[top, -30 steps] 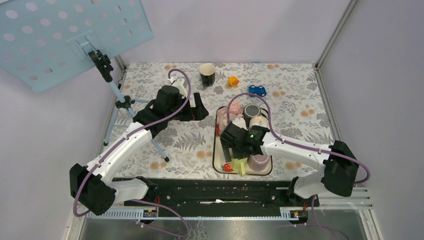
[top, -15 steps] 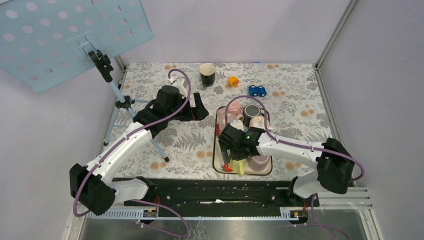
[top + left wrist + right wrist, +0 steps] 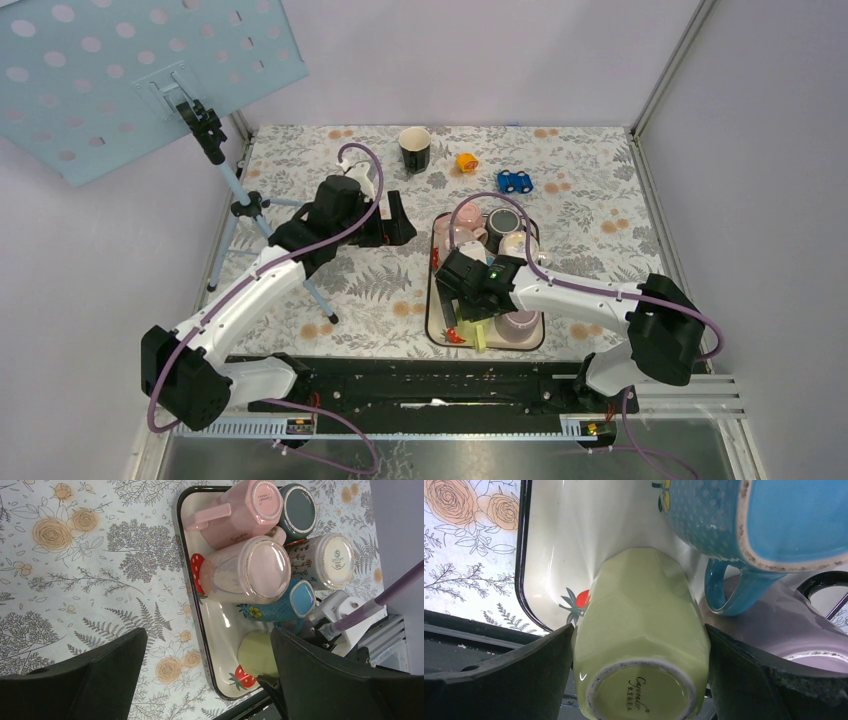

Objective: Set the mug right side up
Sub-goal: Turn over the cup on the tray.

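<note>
— Where, the green mug point(image 3: 639, 605)?
— From above, at six o'clock on the tray point(image 3: 549, 555), upside down, blue mug point(image 3: 744, 520) just beside. Lining up the grasp, seemingly: right gripper point(image 3: 639, 645) spread wide astride it, not clamped. Apart too, and empty, the left gripper point(image 3: 207, 650), off the tray's ten o'clock.
— Next?
— Squeezing the sides, lifting clear, rolling over. Faceted, glossy, stamped base up: slippery, probably.
</note>
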